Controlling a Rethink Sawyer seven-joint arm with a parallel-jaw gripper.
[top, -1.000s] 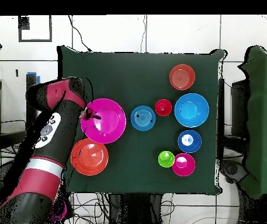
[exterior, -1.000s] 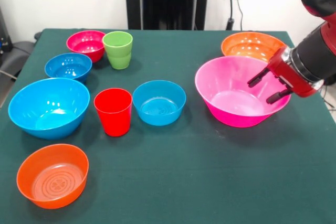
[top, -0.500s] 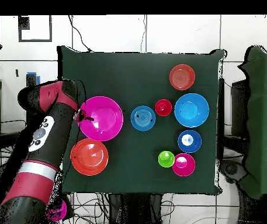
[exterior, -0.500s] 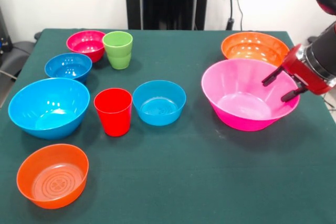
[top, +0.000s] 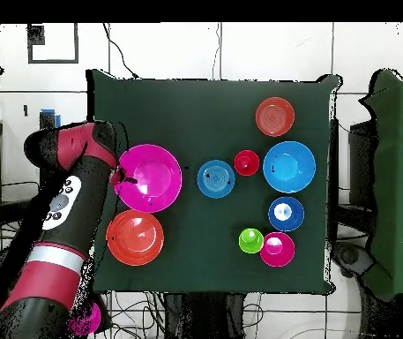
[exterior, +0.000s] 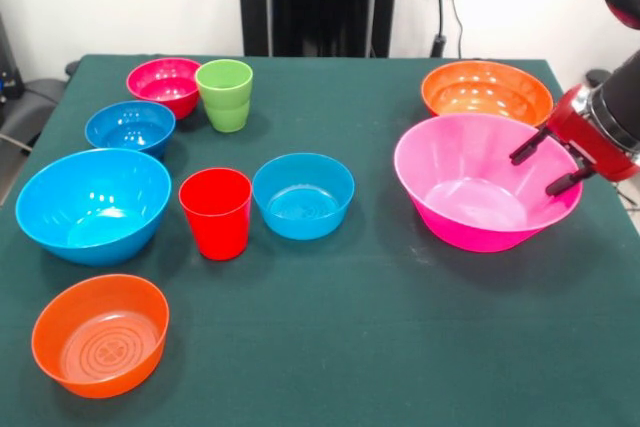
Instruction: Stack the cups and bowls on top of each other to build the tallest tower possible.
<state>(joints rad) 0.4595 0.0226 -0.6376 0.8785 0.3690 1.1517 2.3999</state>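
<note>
While the red and black claw [exterior: 548, 169] reaches in from the surface's edge, its two dark fingers [exterior: 527, 148] stand spread apart over the rim of the huge glossy hot-pink plastic bowl [exterior: 480, 192], one just inside the wall and one near the outer edge, not clamped on it; whether they touch the plastic I cannot tell. That pink bowl sits directly under and beside the claw on the dark green cloth-covered surface [exterior: 350, 347]. Just beyond the claw, almost touching the pink bowl, stands a wide orange plastic bowl [exterior: 486, 89]. No tower is built: every piece stands singly. Well away from the claw, across the pink bowl, sits a mid-sized blue plastic bowl [exterior: 303, 195] with the bright red straight-sided plastic cup [exterior: 216, 213] just beside it. Farther from the claw lie the large light blue plastic bowl [exterior: 93, 205], a smaller blue bowl [exterior: 130, 127], the small magenta bowl [exterior: 164, 84] and the light green plastic cup [exterior: 225, 94], those last two touching. Farthest of all rests a second orange bowl [exterior: 100, 334]. From overhead, the arm [top: 72, 203] runs alongside the pink bowl.
</note>
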